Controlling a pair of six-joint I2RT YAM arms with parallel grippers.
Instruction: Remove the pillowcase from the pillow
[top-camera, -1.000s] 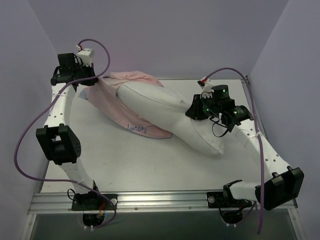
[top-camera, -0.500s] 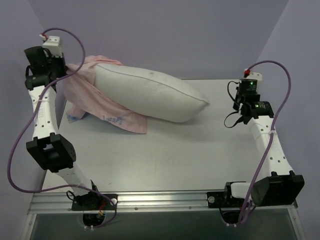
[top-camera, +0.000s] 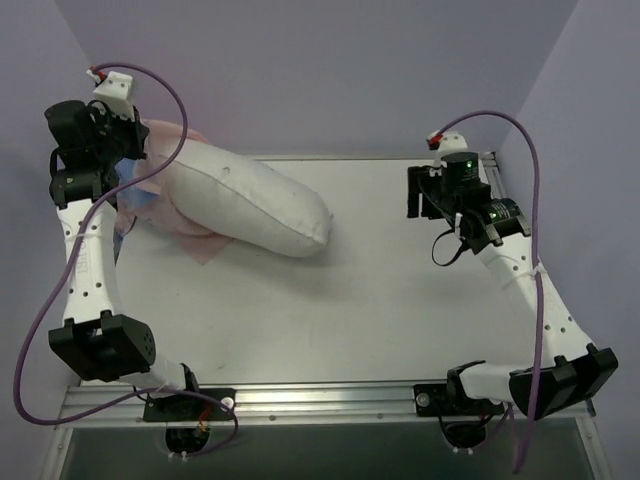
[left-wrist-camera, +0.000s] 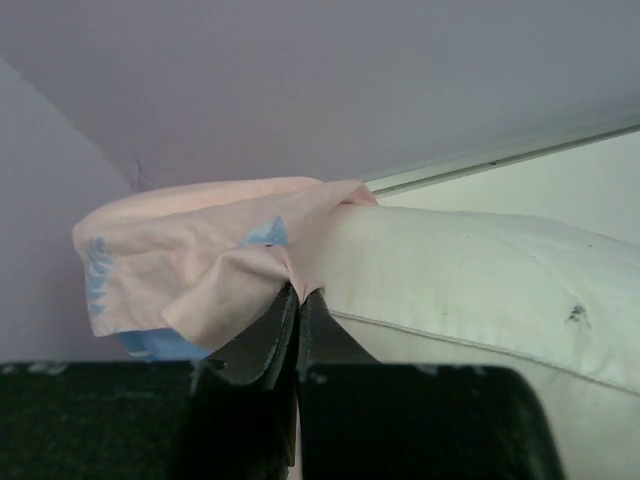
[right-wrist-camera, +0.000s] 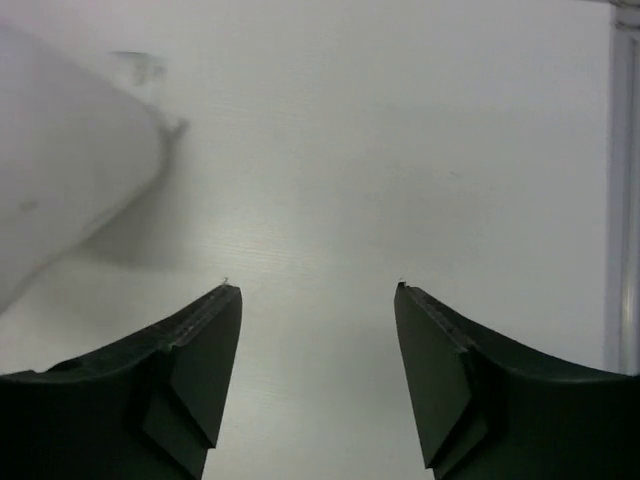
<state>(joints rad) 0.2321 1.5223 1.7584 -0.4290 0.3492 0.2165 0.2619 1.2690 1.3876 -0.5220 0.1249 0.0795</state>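
Observation:
The white pillow (top-camera: 250, 205) lies slanted across the table's far left, its right end bare; it also fills the right half of the left wrist view (left-wrist-camera: 470, 280). The pillowcase (top-camera: 160, 195), pale pink side out with some blue showing, is bunched around the pillow's far-left end. My left gripper (top-camera: 122, 170) is raised at the far left and shut on a fold of the pillowcase (left-wrist-camera: 200, 270), its fingertips (left-wrist-camera: 297, 292) pressed together on the cloth. My right gripper (top-camera: 422, 192) hangs at the right, open and empty (right-wrist-camera: 318, 288), apart from the pillow's end (right-wrist-camera: 60, 190).
White tabletop (top-camera: 370, 290) spreads between the pillow and the right arm. Purple walls close in at the back and on both sides. A metal rail (top-camera: 300, 400) runs along the near edge by the arm bases. A table edge strip (right-wrist-camera: 622, 180) shows in the right wrist view.
The right gripper let go of the pillow, swung away right and opened. The left gripper kept its hold and pulled the pillowcase back to the far left; the pillow is now mostly bare.

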